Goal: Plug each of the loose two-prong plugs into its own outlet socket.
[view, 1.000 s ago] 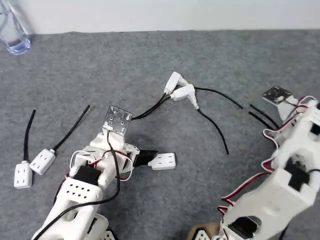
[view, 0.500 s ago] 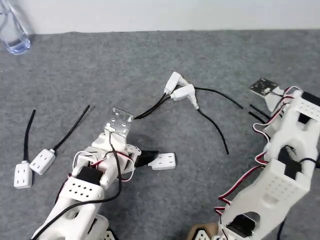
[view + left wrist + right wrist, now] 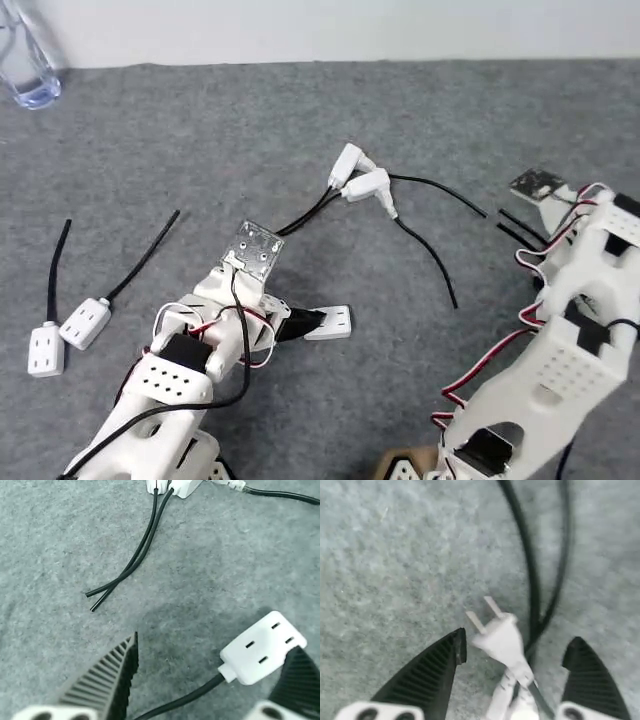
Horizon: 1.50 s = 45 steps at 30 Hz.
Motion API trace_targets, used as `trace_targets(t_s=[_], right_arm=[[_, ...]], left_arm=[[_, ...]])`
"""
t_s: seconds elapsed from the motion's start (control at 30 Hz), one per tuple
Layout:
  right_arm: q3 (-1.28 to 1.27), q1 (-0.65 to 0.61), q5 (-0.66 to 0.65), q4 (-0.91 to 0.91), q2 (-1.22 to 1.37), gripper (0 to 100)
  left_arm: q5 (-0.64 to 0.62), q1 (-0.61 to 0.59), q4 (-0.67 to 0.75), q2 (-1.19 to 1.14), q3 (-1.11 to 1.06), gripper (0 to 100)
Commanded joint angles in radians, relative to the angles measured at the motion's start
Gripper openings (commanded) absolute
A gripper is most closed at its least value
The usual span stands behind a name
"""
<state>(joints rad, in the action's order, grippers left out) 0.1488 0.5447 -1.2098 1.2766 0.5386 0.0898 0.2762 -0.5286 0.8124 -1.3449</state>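
— How wide is my left gripper, and what has it got?

— Your left gripper (image 3: pixel 215 647) is spread wide and grasps nothing. A white outlet socket (image 3: pixel 262 647) lies flat on the grey counter (image 3: pixel 60 540) between its fingers. It sits close against one finger (image 3: pixel 295 672) and well apart from the other. You can't tell whether it touches.

— And my right one?

— Your right gripper (image 3: pixel 520 639) is released too. A loose two-prong plug (image 3: pixel 501 636) lies on the counter between its fingers, touching neither. Two black cords (image 3: pixel 530 560) run just beside it.

— Where is everything else?

— From above, two spare sockets (image 3: pixel 85 322) (image 3: pixel 45 350) lie side by side at the counter's left. Two joined white connectors (image 3: pixel 358 175) lie touching near the middle.
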Motion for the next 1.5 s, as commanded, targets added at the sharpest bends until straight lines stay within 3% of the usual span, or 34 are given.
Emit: trace_targets(t_s=[0.0, 0.17, 0.53, 1.03, 1.47], right_arm=[[0.057, 0.016, -0.031, 0.002, 0.028, 32.4], [0.087, 0.030, -0.029, 0.012, 0.045, 28.0], [0.167, 0.067, -0.028, 0.064, 0.054, 2.3], [0.170, 0.044, -0.026, 0.151, -0.124, 8.3], [0.169, 0.010, -0.026, 0.240, -0.148, 2.9]], left_arm=[[0.009, 0.003, 0.020, -0.002, 0.005, 42], [0.009, 0.003, 0.021, -0.002, 0.005, 42], [0.009, 0.003, 0.021, -0.002, 0.005, 42], [0.009, 0.005, 0.020, -0.002, 0.005, 42], [0.009, 0.005, 0.018, -0.002, 0.005, 42]])
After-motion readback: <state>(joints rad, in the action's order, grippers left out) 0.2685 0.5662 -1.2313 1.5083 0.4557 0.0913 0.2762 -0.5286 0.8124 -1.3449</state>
